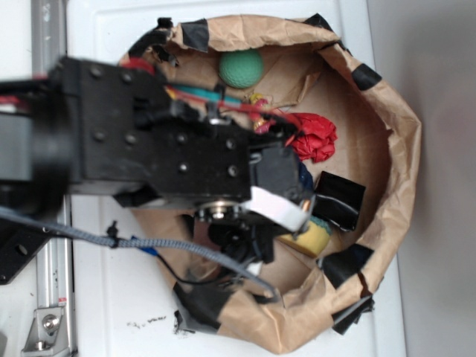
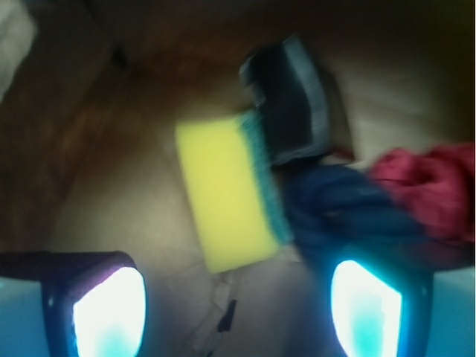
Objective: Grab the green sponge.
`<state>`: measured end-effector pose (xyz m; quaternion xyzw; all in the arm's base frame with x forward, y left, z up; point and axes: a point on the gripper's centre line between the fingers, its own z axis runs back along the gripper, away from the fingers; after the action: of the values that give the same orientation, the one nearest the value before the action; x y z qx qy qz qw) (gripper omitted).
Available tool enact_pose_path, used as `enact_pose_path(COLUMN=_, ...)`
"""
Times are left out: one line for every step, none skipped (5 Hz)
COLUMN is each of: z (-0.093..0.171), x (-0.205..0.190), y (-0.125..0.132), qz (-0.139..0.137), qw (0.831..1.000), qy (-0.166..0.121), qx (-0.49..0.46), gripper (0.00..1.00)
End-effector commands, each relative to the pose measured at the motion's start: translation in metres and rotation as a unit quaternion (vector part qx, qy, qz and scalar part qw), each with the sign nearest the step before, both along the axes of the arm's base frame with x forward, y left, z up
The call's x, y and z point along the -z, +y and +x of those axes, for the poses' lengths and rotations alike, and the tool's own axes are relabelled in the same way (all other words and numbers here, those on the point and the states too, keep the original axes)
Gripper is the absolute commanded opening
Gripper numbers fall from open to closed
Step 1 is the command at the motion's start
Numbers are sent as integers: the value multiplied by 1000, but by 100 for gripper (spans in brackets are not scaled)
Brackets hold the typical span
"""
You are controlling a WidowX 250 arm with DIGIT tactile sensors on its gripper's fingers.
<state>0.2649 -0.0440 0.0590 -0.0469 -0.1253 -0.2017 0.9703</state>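
The gripper is hovering with fingers spread wide above the sponge, which looks light, soft and squashy, best pinched across its narrow yellow sides.

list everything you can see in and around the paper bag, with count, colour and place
paper bag: 1, brown with black tape patches, on the white surface, rim rolled open
green sponge: 1, yellow foam with a green layer on one edge, on the bag floor
ball: 1, green, near the bag's rim
red cloth: 1, red, crumpled, inside the bag
dark blue cloth: 1, beside the sponge's green edge
black object: 1, black, next to the sponge, identity unclear
cable: 1, grey braided, crossing the white surface
gripper: 1, black, jaws open, above the sponge
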Motion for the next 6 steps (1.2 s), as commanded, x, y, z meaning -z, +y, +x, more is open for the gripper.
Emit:
enact_pose_path(z=16, x=13, y=-16, qz=-9, qw=999, qy=-11, qx=48, gripper=100)
enact_pose_path(z=35, x=18, y=-19, qz=7, qw=999, qy=-14, qx=48, gripper=100)
enact_pose_path(z=49, x=20, y=-24, qz=1, qw=999, qy=-14, qx=43, gripper=100)
enact_pose_path(z=49, x=17, y=-30, qz=-13, qw=999, qy=-3, qx=35, gripper=0)
enact_pose_path(z=35, x=0, y=-27, qz=-19, qw=1000, qy=9, qx=1, gripper=0)
enact_pose_path(z=16, x=-24, y=-20, qz=-12, qw=997, qy=27, qx=-74, gripper=0)
